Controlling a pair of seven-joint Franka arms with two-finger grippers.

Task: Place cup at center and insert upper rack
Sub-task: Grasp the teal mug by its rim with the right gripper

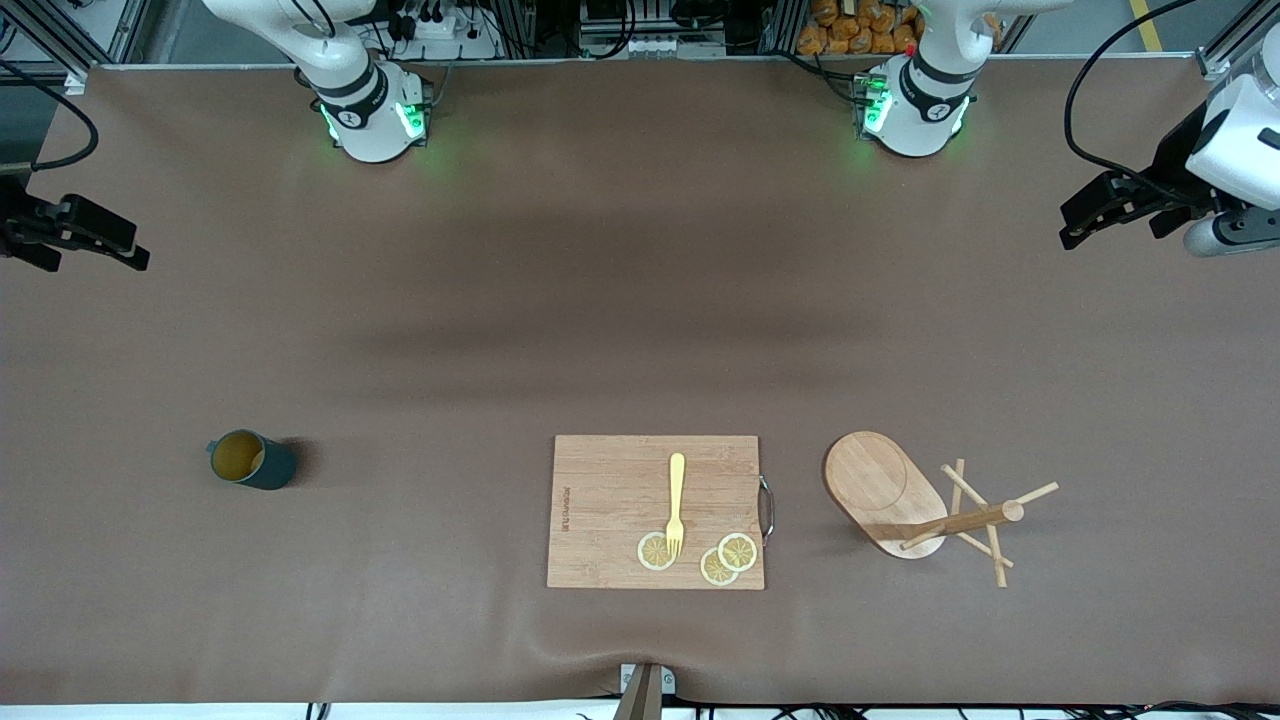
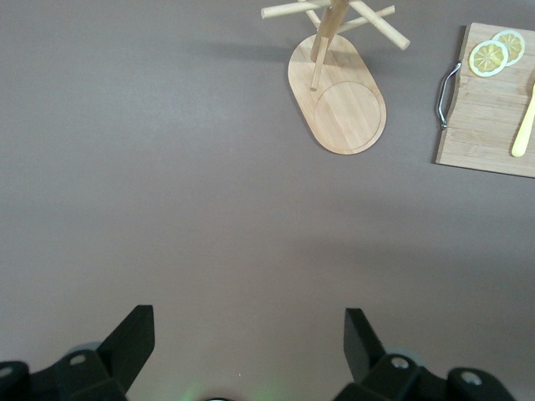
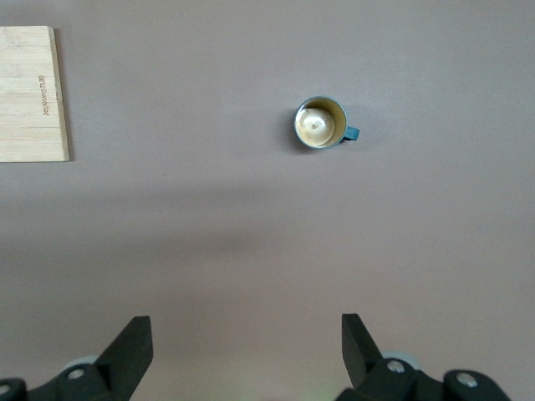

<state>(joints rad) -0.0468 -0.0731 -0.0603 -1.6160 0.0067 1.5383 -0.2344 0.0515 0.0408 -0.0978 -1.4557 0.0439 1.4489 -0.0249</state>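
The dark teal cup (image 1: 250,460) stands upright on the table toward the right arm's end, with a yellowish-tan inside; it also shows in the right wrist view (image 3: 321,124). The wooden upper rack (image 1: 905,495), with its oval base, post and pegs, stands toward the left arm's end beside the cutting board; it shows in the left wrist view too (image 2: 338,92). My left gripper (image 1: 1085,215) is open and empty, up in the air at the left arm's end of the table. My right gripper (image 1: 85,240) is open and empty, up at the right arm's end.
A rectangular wooden cutting board (image 1: 610,470) with a metal handle lies near the table's front middle. On it lie a yellow fork (image 1: 676,500) and three lemon slices (image 1: 737,551). The brown mat covers the table.
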